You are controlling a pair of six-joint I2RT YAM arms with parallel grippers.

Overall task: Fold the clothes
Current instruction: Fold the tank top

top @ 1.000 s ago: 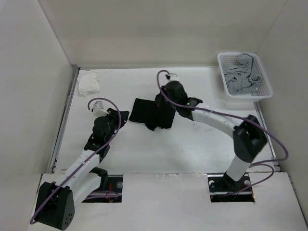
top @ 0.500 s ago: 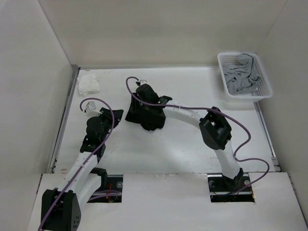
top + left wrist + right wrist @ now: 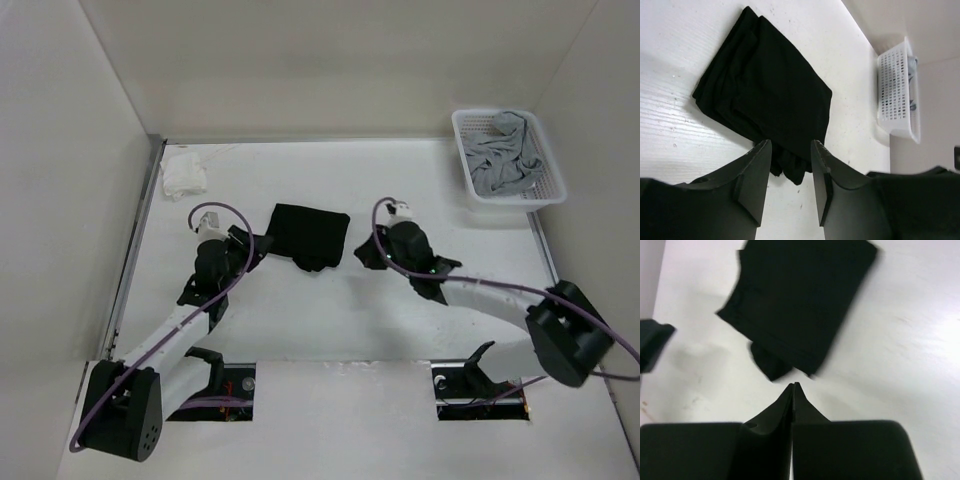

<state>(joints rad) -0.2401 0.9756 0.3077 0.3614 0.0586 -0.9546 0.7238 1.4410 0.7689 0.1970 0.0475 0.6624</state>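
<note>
White walls close in a white worktop (image 3: 300,310) on three sides. At the far left corner a small white cloth (image 3: 183,172) lies crumpled near the wall. Nearer the middle, the left end effector (image 3: 262,243) points at the left edge of the clothes (image 3: 308,233). In the left wrist view its fingers (image 3: 752,175) stand moderately apart with nothing gripped between them, and their tips (image 3: 791,147) sit just short of the garment's near edge.

The clothes (image 3: 765,95), a single black garment, lie flat on the worktop between the two arms, folded into a compact, roughly rectangular stack. Layered edges show along one side, and a small lump of fabric pokes out at the near edge.

To the right of the garment, the right end effector (image 3: 368,255) rests low over the worktop, close to the fabric but apart from it. The right wrist view shows its jaws (image 3: 793,386) pressed fully together and holding nothing, aimed at the black fabric (image 3: 800,305).

At the far right corner a white plastic basket (image 3: 507,196) holds a rumpled grey garment (image 3: 505,150).
</note>
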